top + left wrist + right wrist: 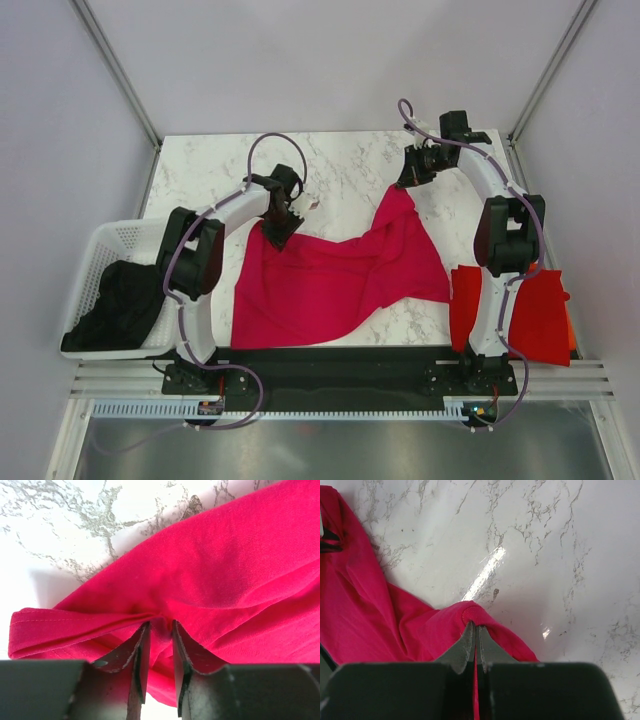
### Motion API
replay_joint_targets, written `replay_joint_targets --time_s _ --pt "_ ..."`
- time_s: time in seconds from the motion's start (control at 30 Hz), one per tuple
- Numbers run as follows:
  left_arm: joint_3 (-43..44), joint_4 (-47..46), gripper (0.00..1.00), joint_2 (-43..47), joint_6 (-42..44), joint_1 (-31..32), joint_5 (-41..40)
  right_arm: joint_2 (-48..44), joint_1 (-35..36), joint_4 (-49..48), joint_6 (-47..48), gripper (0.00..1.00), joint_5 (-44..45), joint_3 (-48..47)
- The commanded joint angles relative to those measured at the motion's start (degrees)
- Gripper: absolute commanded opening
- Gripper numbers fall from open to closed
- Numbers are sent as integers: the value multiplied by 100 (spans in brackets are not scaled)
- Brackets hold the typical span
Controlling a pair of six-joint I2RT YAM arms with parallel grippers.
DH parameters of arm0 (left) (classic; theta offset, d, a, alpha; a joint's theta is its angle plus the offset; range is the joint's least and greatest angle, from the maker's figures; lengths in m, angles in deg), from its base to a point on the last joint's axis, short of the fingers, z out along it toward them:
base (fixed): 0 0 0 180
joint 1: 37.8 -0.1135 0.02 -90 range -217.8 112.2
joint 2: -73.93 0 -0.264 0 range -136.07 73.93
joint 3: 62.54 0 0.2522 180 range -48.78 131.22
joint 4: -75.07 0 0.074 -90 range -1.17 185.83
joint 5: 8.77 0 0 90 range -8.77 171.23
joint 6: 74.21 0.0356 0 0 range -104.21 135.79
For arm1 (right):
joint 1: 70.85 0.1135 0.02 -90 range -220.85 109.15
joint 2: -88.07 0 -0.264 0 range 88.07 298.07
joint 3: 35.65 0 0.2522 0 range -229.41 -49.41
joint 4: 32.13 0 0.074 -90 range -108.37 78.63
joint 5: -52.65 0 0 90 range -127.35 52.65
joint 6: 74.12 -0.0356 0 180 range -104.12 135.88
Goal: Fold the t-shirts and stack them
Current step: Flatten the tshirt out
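Left gripper first: its jaws are pinched on a bunched fold at the hem of the crimson-pink t-shirt, with creases running in to the fingertips. The right gripper is clamped tight on another edge, a thin sliver of cloth between its fingers, pulling it up into a peak. The shirt sprawls crumpled across the marble tabletop between the arms. A folded red t-shirt lies at the right edge, and a white basket holding dark cloth sits on the left.
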Motion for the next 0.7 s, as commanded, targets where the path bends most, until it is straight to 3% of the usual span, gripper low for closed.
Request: replay_joint_targets --time_s 0.0,0.27,0.47,0.57,0.67 --pt "72 -94 27 338 -39 5 -166 -33 -24 -170 -28 0 -275 -78" --pt "-51 -129 3 1067 40 -74 -376 142 -24 -171 -37 0 -205 -201" --pt "-174 -190 2 1235 233 -355 -649 450 -24 -240 -116 1 -187 -473" --pt "-244 -234 2 1226 269 -504 -684 547 -41 -241 -186 16 -135 -622" --pt "-297 -252 2 1209 286 -575 -711 416 -137 -241 -283 24 24 -614"
